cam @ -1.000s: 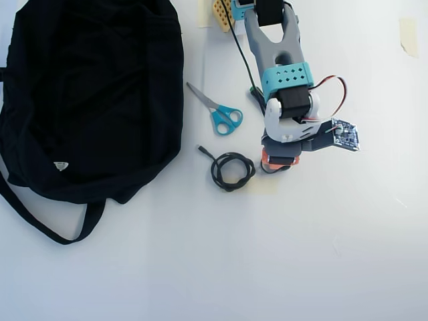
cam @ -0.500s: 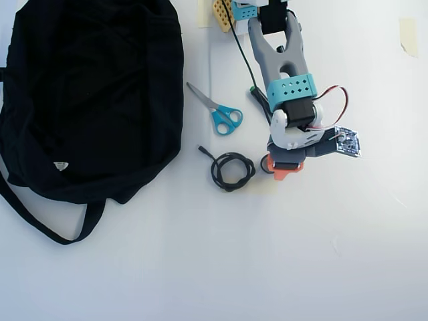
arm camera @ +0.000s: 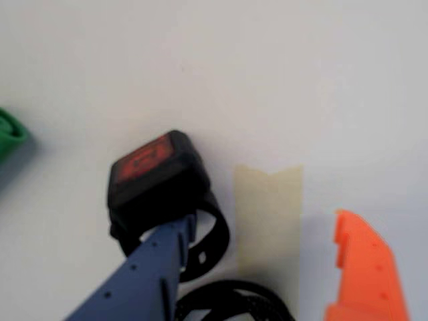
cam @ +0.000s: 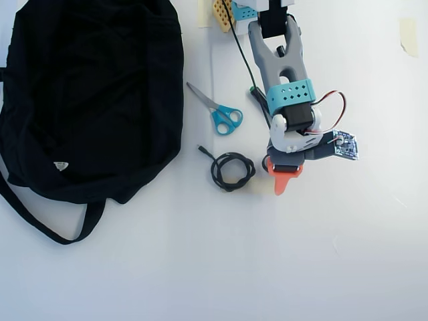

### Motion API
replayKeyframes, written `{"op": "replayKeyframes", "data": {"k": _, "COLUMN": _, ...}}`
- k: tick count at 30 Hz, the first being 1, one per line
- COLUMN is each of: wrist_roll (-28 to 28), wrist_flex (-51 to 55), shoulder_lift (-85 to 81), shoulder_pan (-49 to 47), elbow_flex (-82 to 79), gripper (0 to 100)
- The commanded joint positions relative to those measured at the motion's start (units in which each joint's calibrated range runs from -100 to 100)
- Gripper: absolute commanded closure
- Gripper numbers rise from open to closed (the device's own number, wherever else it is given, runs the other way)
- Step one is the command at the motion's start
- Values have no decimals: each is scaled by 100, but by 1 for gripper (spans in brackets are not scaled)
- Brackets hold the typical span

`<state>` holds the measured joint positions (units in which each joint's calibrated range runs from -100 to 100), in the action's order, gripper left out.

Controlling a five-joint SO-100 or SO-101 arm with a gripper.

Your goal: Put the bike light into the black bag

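Observation:
The bike light (arm camera: 157, 177) is a small black block with a red lens and a rubbery loop strap. It lies on the white table in the wrist view. My gripper (arm camera: 262, 224) is open and low over the table. Its blue finger (arm camera: 144, 274) overlaps the light's lower edge and strap. Its orange finger (arm camera: 364, 267) stands well to the right, apart from the light. In the overhead view the gripper (cam: 274, 184) points down and the arm hides the light. The black bag (cam: 87, 100) lies at the far left, its strap trailing toward the bottom.
A coiled black cable (cam: 231, 170) lies just left of the gripper and shows at the wrist view's bottom edge (arm camera: 234, 301). Blue-handled scissors (cam: 217, 110) lie between bag and arm. A strip of tape (arm camera: 267, 221) is under the gripper. A green object (arm camera: 10, 134) is at the left edge.

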<state>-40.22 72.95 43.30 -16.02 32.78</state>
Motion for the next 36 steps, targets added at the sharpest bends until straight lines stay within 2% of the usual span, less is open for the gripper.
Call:
{"op": "replayKeyframes", "data": {"k": 1, "wrist_roll": 21, "wrist_flex": -146, "shoulder_lift": -122, "shoulder_pan": -81, "elbow_flex": 181, "gripper": 65}}
{"op": "replayKeyframes", "data": {"k": 13, "wrist_roll": 262, "wrist_flex": -86, "shoulder_lift": -122, "shoulder_pan": -81, "elbow_flex": -367, "gripper": 64}}
{"op": "replayKeyframes", "data": {"k": 29, "wrist_roll": 241, "wrist_flex": -86, "shoulder_lift": -122, "shoulder_pan": -81, "elbow_flex": -745, "gripper": 64}}
{"op": "replayKeyframes", "data": {"k": 31, "wrist_roll": 225, "wrist_flex": -86, "shoulder_lift": -122, "shoulder_pan": -81, "elbow_flex": -745, "gripper": 67}}
{"op": "replayKeyframes", "data": {"k": 32, "wrist_roll": 220, "wrist_flex": -86, "shoulder_lift": -130, "shoulder_pan": -81, "elbow_flex": -736, "gripper": 73}}
{"op": "replayKeyframes", "data": {"k": 33, "wrist_roll": 220, "wrist_flex": -86, "shoulder_lift": -130, "shoulder_pan": -81, "elbow_flex": -727, "gripper": 73}}
{"op": "replayKeyframes", "data": {"k": 36, "wrist_roll": 220, "wrist_flex": -86, "shoulder_lift": -139, "shoulder_pan": -81, "elbow_flex": -727, "gripper": 85}}
